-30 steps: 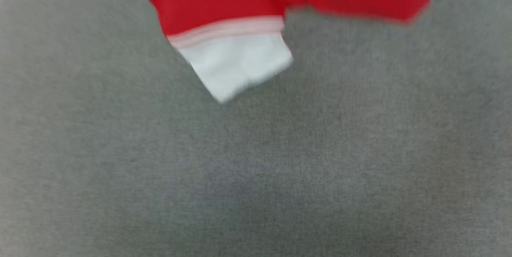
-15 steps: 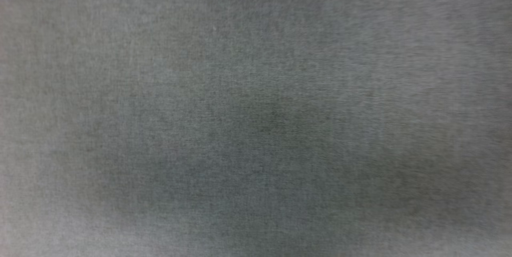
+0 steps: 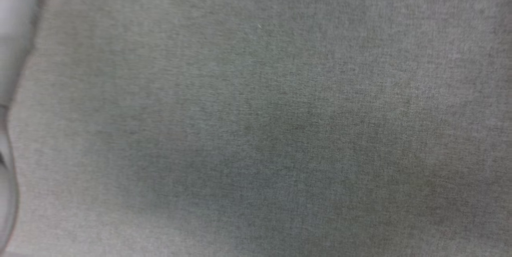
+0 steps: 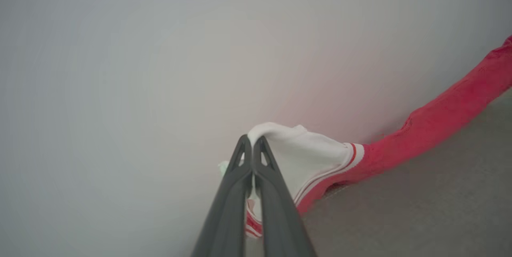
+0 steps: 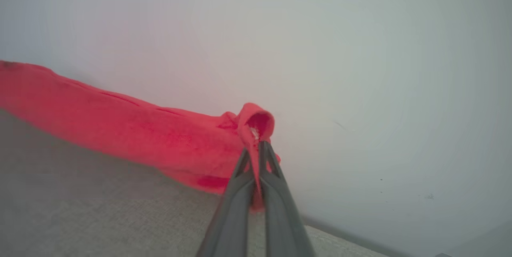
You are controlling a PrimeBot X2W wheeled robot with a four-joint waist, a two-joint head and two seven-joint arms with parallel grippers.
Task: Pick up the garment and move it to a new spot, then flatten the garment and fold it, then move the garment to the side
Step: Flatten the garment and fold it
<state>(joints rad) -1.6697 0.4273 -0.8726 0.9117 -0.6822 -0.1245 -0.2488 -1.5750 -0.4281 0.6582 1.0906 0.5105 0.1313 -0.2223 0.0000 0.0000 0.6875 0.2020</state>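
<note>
Holding the garment (image 4: 440,117) at two points, both grippers are closed on cloth, we note. Left wrist view: the left gripper (image 4: 252,141), its two dark fingers pressed together, pinches the white sleeve end (image 4: 308,151). White cloth bunches over and just right of the fingertips, and a bit of striped trim shows low down between the fingers. From the cuff, past the double stripe, the red body runs off to the right and upward in that view, stretched fairly taut, out to the frame edge. Right wrist view: the right gripper (image 5: 255,147), fingers likewise drawn tight, pinches a red fold. A small loop of fabric stands above the fingertips, and the rest of the red body spreads away to the left in that view. In both wrist views the cloth runs along where the grey woven surface (image 5: 80,209) meets a pale wall (image 5: 360,69); we cannot tell whether the stretched span touches the surface or hangs just above it. Head view: we see the grey woven surface close up, with a pale, blurred stretch of robot arm (image 3: 12,49) at the left edge.
</note>
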